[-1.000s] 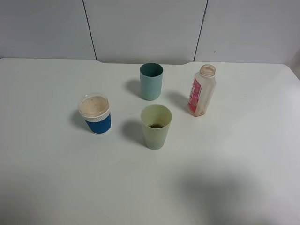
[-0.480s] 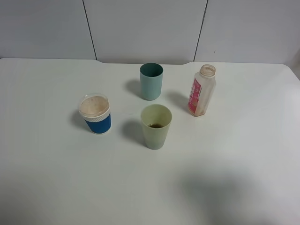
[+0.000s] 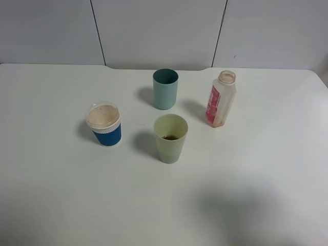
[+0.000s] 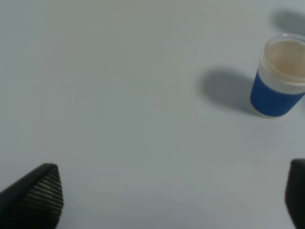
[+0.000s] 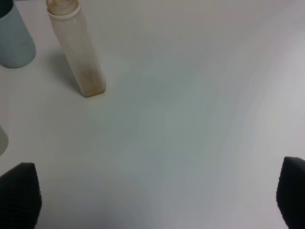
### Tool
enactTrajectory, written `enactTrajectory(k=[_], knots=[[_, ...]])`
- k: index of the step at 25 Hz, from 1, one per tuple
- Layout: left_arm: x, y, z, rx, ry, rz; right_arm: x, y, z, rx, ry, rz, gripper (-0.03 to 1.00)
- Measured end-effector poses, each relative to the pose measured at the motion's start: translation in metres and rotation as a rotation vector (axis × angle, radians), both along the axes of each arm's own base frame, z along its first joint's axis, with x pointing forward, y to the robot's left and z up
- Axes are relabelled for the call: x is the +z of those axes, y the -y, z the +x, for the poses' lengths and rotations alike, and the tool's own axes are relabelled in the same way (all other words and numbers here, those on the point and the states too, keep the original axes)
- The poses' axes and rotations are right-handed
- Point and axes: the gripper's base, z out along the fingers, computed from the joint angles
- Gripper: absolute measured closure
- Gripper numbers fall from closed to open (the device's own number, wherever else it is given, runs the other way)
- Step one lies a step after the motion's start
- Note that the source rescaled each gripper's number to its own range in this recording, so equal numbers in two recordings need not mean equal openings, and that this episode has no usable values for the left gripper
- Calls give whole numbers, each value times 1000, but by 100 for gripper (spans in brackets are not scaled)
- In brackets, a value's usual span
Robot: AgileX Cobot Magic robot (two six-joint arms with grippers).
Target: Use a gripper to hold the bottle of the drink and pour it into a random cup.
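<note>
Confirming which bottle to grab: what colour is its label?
Pink-red, on the small clear plastic bottle; clearest in the exterior high view.

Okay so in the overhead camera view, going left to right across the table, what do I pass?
blue paper cup → teal tumbler → bottle. The yellow-green cup stands nearer the camera and shares the teal tumbler's span, so its place in the order is unclear.

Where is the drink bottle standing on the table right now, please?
In the exterior high view the bottle stands upright at the right of the group, to the right of the teal cup and behind-right of the yellow-green cup.
</note>
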Motion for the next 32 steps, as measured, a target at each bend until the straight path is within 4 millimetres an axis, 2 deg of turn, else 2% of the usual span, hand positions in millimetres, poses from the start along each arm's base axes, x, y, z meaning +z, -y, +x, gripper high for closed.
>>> enactTrajectory(k=[32], knots=[[0,0,0,0,0,0,0,0,0,0,0,0,-3]])
